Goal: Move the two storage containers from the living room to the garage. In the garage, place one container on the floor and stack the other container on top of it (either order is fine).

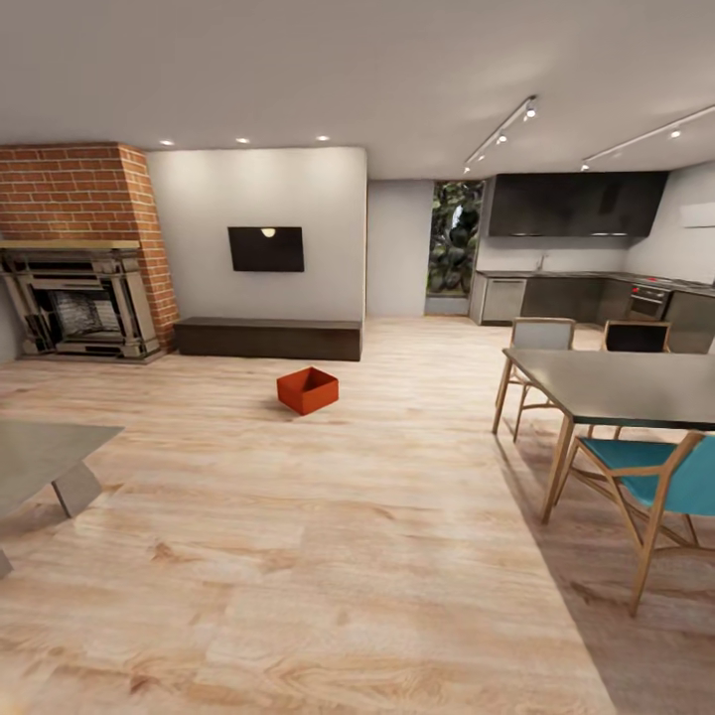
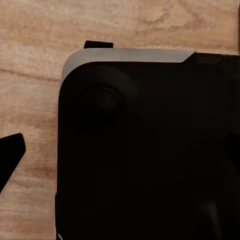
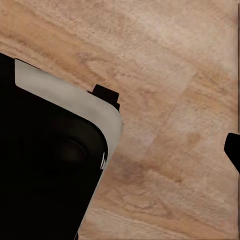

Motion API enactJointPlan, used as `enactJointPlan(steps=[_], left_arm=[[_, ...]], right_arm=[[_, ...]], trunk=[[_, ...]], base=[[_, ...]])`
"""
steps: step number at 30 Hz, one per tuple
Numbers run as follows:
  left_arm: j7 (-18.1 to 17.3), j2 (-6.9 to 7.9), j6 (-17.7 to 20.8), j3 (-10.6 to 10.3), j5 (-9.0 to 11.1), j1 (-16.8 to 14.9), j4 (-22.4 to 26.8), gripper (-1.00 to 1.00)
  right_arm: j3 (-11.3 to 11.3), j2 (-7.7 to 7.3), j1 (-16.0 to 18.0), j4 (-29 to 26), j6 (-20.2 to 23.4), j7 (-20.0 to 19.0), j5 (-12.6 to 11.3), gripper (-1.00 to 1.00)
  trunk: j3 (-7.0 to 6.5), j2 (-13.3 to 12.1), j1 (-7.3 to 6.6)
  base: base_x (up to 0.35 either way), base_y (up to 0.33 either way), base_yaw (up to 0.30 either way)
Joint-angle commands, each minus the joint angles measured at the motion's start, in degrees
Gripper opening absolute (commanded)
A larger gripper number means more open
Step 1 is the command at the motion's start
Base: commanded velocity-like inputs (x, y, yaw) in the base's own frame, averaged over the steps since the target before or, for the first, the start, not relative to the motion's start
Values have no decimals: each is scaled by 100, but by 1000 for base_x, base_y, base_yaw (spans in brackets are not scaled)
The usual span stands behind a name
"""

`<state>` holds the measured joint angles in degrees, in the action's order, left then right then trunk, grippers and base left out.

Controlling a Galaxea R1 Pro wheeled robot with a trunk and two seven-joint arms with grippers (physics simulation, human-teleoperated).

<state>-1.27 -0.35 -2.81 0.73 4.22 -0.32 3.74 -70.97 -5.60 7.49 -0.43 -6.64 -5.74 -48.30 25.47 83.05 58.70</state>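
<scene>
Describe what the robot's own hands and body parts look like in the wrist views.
The left hand shows two flat, matte black fingertips. So does the right hand, with angular tips. Beside each sits a large glossy black robot body panel with rounded corners and a light grey edge band. No cables or markings visible.

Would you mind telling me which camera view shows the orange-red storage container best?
The head view: the storage container sits whole on the wood floor, before the dark bench. The wrist views give no look at it, just planks and dark robot body.

One orange-red storage container on the light plank floor; beyond it, dark bench, wall TV.
</scene>
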Motion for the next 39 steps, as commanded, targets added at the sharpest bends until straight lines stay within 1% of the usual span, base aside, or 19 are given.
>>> enactJointPlan(steps=[1, 25, 39], left_arm=[[-13, -1, -17, 4, 44, -3, -5, 100], [-7, -1, -18, 7, 44, -3, -5, 100], [-9, -1, -18, 7, 44, -3, -5, 100]], right_arm=[[-40, -2, 3, -1, -13, -24, -61, 100], [-14, 5, 3, -1, -22, -17, -66, 100], [-38, 6, 2, -1, -22, -20, -65, 100]], trunk=[[6, 3, 3], [6, 3, 3], [6, 3, 3]], base=[[319, 0, 0], [319, 0, 0], [319, 0, 0]])
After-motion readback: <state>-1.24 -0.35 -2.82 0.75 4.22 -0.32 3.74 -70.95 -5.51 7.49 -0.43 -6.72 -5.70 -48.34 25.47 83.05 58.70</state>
